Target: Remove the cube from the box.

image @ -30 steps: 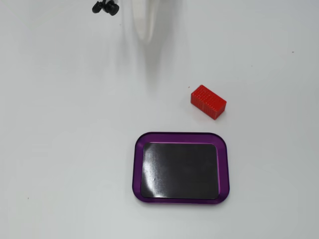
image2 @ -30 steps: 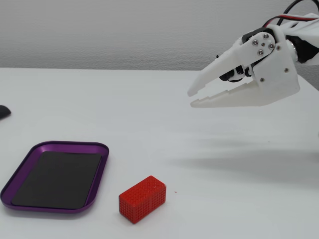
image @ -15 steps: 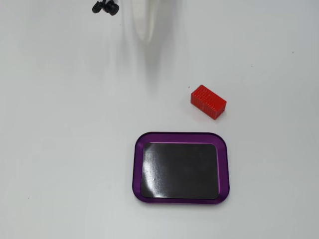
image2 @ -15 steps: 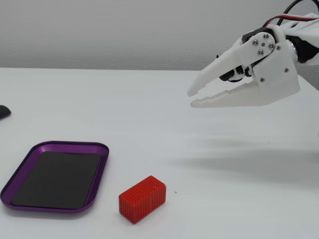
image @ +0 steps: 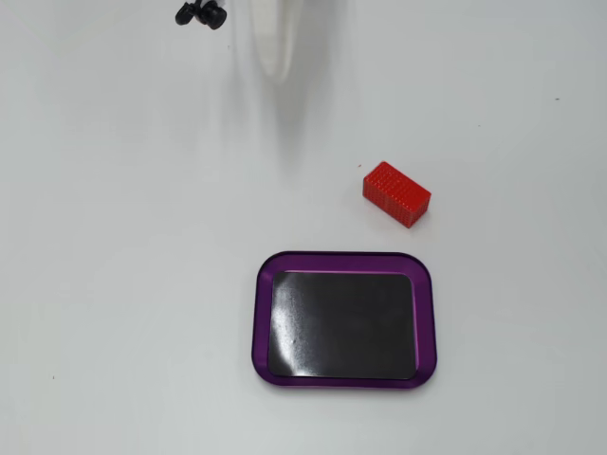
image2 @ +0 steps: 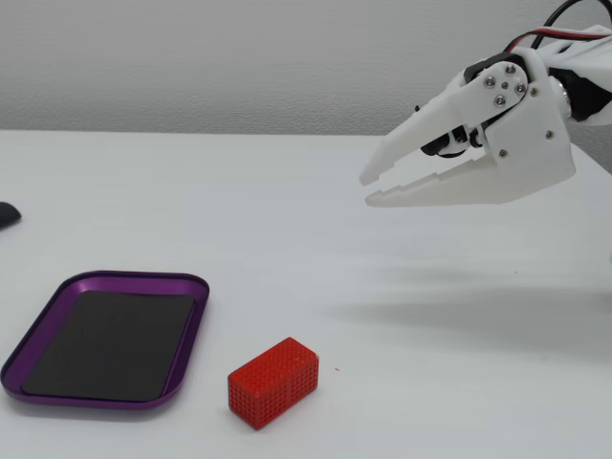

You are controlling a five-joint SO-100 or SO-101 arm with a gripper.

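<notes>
Red dotted cube (image2: 273,382) lies beside the purple box (image2: 186,335); jaws slightly parted, empty.

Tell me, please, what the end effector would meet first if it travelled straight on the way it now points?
Probably nothing but bare table. The open end effector hangs in the air, pointing left and slightly down in this fixed view. The red block and purple tray seem off that line, though depth is unclear.

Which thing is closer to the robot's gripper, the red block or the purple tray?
The red block. It sits on the table beside the purple tray, on the side facing the white gripper. The tray lies further away and holds nothing.
</notes>
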